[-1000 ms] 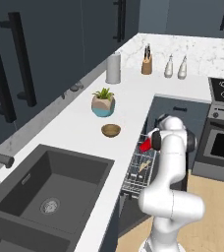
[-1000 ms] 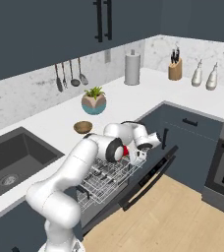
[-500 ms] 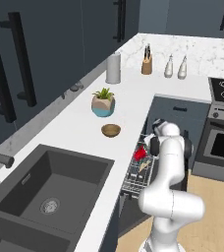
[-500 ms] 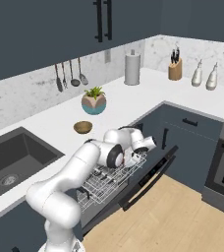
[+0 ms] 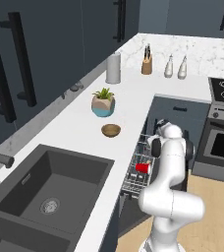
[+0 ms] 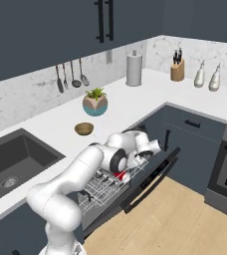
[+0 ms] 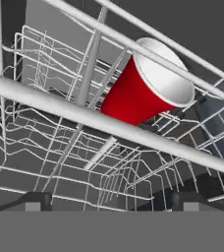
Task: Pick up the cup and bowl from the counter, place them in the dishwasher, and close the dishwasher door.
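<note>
Rack wires [image 7: 109, 123] crossed before the cup [image 7: 143, 91], which lay tilted inside the dishwasher [image 5: 138, 170]. The gripper [image 7: 109, 199] stood apart and empty. The bowl [image 5: 111, 130] sat on the counter [image 5: 79, 123].

cup [image 7: 143, 91] in dishwasher rack [image 5: 136, 170], bowl [image 5: 111, 130] on counter [image 5: 79, 123] before plant pot [image 5: 103, 102]

My arm is folded forward and bent down sharply at the elbow, wrist tucked low in front of the base. My gripper [image 7: 109, 199] points toward the rack, its two dark fingertips spread apart with nothing between them.
</note>
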